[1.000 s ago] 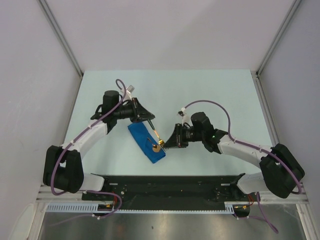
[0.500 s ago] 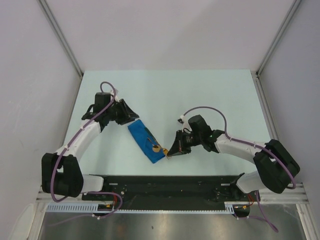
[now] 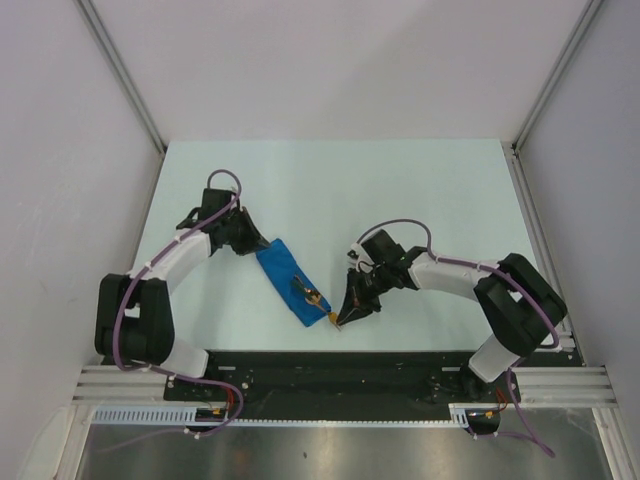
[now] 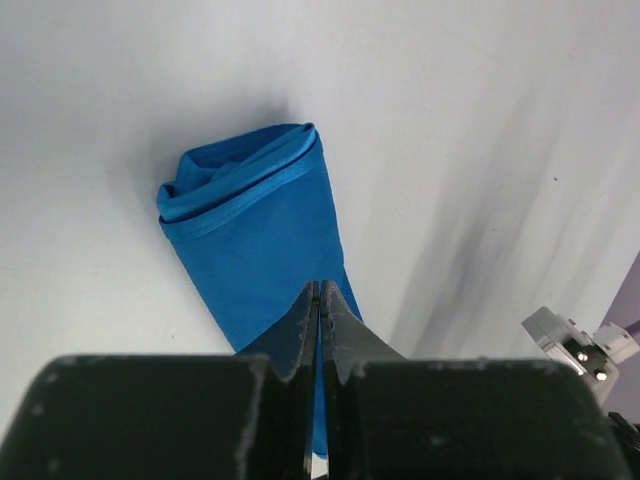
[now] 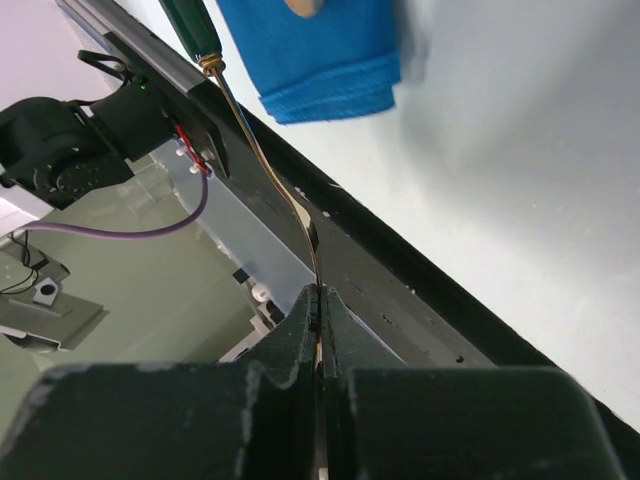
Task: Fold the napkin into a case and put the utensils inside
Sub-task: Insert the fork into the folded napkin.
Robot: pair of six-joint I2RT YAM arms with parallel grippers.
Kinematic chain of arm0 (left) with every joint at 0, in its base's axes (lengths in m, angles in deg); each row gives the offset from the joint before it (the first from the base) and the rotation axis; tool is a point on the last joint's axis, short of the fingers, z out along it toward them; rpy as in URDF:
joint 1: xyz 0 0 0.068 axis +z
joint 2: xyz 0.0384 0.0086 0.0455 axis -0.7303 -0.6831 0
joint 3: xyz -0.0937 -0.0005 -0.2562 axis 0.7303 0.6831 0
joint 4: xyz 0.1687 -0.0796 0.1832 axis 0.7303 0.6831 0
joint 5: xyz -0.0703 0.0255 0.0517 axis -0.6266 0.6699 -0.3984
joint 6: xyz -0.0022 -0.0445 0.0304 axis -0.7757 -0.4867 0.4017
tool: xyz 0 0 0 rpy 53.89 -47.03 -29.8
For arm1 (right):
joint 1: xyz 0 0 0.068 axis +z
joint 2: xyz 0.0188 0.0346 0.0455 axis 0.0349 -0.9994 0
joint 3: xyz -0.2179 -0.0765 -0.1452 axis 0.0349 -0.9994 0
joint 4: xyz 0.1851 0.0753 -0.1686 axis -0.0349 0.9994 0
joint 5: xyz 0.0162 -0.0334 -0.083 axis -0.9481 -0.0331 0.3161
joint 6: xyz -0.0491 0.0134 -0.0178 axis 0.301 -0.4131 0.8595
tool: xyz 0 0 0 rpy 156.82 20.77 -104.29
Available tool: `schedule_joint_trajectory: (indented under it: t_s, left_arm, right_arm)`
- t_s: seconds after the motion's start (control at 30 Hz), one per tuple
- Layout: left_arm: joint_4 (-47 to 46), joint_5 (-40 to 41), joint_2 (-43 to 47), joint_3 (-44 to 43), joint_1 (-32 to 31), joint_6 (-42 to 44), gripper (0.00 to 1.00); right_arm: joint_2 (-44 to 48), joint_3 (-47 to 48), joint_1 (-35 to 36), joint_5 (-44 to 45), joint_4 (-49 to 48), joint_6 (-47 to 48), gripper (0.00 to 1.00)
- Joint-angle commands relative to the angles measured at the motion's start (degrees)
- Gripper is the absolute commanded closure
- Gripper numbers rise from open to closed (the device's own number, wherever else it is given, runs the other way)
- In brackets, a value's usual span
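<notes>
The case (image 3: 283, 272) lies slantwise on the table (image 3: 420, 190) between the arms, with a utensil (image 3: 304, 291) showing at its near end. Just right of it, the right gripper (image 5: 320, 297) is clenched on a second utensil (image 5: 262, 150) by its gold head. The left gripper (image 4: 320, 300) is pinched closed over the case's far-left end; I cannot tell whether it nips cloth.

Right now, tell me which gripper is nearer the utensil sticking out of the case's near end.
Right. The right gripper pinches a second utensil by its gold head beside the case; the left gripper sits shut at the case's far end.
</notes>
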Motion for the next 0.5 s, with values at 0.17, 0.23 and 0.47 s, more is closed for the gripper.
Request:
schedule_joint_trajectory:
  t_s: [0.17, 0.23, 0.47]
  left_arm:
    - [-2.13, 3.33, -4.19, -0.07, 0.08, -0.87, 0.98]
    - [-2.40, 3.32, -4.72, -0.07, 0.08, -0.96, 0.99]
    - [-2.31, 4.03, -7.53, -0.07, 0.08, -1.13, 1.00]
  right_arm:
    - [-3.24, 4.52, 0.03, -2.87, 3.51, 0.19, 1.00]
    - [-3.07, 4.09, 0.12, -2.61, 3.33, -0.07, 1.00]
    - [-3.06, 3.03, -0.06, -1.82, 2.63, -1.30, 1.00]
